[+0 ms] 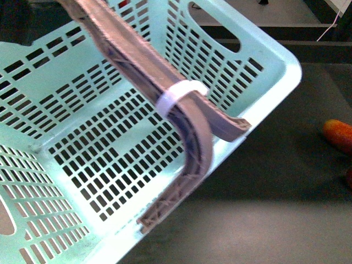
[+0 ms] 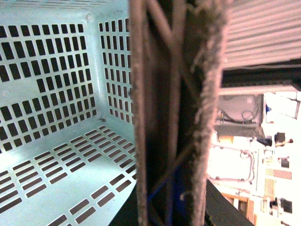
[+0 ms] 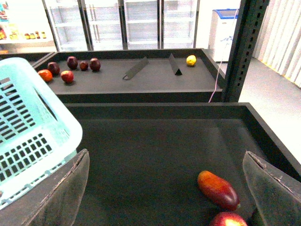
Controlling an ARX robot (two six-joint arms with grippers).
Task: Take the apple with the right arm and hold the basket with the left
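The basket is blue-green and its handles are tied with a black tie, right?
Not quite. The tie around the handles is white, not black; the front view shows it. The basket is blue-green, as you said.

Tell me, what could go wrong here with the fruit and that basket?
The apple sits right beside an oblong orange-red fruit, so the open right gripper could grab or knock the wrong one. The basket is tilted, seemingly hung by its tied handles; it might swing into the arm's path.
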